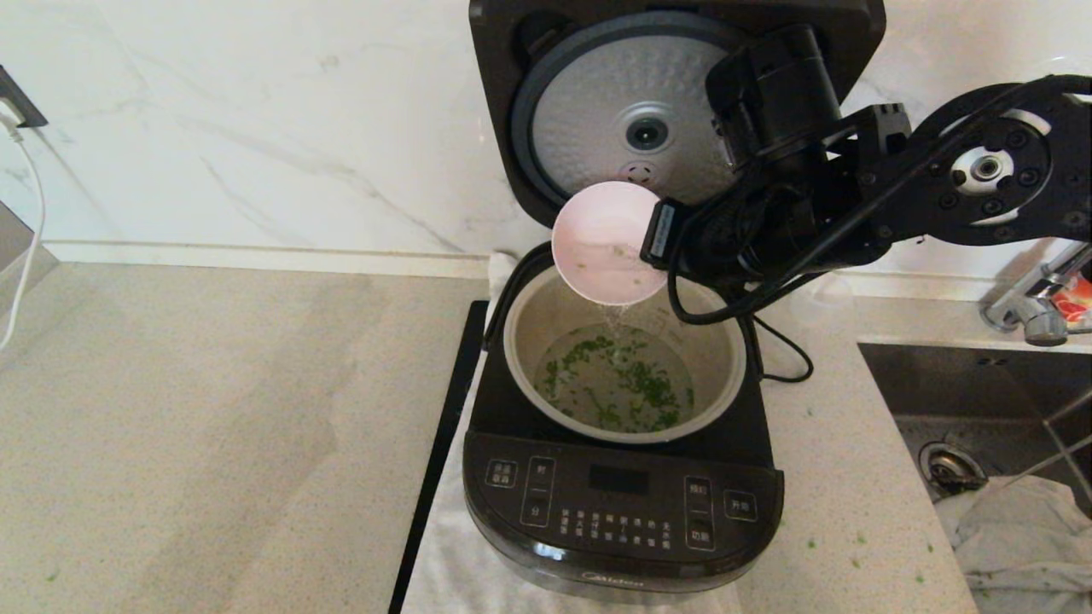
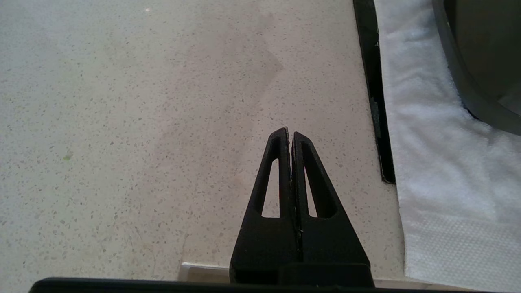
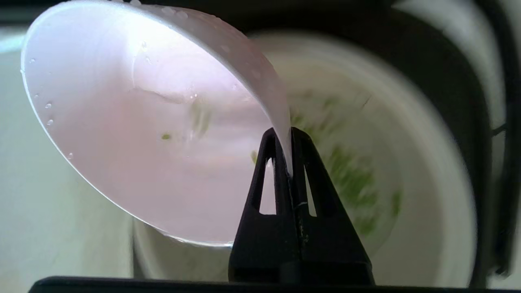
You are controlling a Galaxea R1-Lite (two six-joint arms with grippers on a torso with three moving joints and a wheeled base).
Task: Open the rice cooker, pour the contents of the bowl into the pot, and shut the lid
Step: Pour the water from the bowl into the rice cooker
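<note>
— Speckled beige stone countertop (image 1: 213, 409) runs below a white marble wall, with a steel sink (image 1: 972, 401) off to the robot's right. What stands on it?

— On a white towel (image 1: 461, 563) sits the glossy black squarish rice cooker (image 1: 623, 503), its hinged black lid (image 1: 512, 102) raised upright so the dimpled silver disc faces forward. The round off-white inner pot (image 1: 725, 358) is exposed.

— And the small pale pink bowl (image 1: 601, 243)?

— It hangs tipped steeply above the back rim of the pot, mouth turned toward the camera. A thin stream of liquid falls from its lower edge. Most of the chopped green bits in clear liquid (image 1: 618, 384) already lie in the pot; a few flecks cling inside the bowl.

— Who holds it?

— The right gripper (image 3: 290, 138), reaching in from the robot's right, its fingers clamped on the bowl's rim.

— The other arm?

— The left gripper (image 2: 288, 134) is parked over bare countertop beside the towel, fingers pressed together with nothing between them.
</note>
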